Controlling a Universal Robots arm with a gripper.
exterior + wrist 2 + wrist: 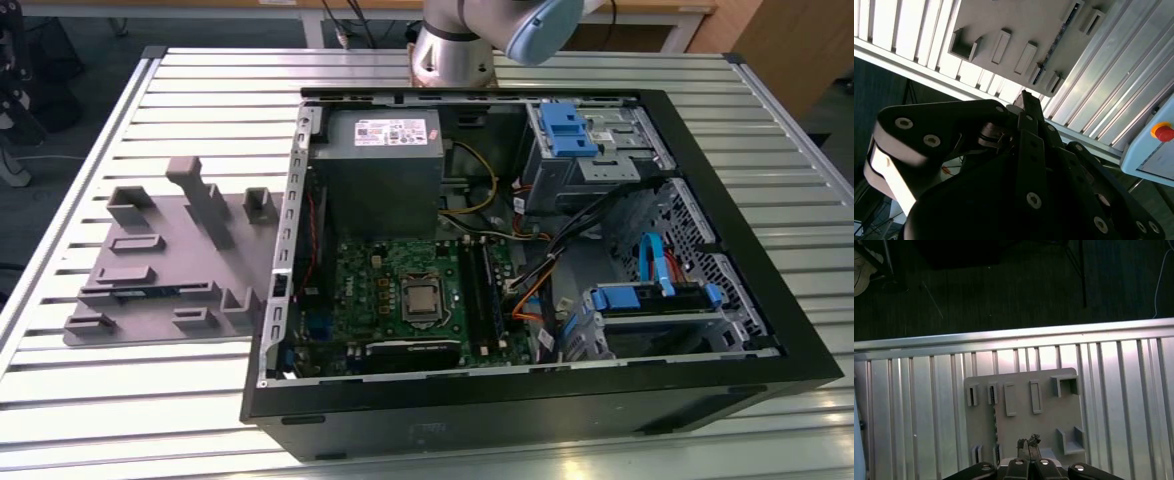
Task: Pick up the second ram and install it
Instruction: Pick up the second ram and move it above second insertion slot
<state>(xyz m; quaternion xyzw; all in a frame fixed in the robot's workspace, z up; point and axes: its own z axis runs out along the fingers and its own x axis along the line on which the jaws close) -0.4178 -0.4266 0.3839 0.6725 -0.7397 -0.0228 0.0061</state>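
The second ram is a thin blue strip standing on edge in a slot of the gray holder tray, on the exterior view's left. In both wrist views I see it edge-on as a dark line across the tray. My gripper hangs well above the tray, a little to one side of the ram and apart from it. Its tips look pressed together with nothing between them.
The open computer case lies beside the tray, holding the green motherboard, a gray power supply and blue drive brackets. The arm's base stands behind the case. The slatted table's edge is just past the tray.
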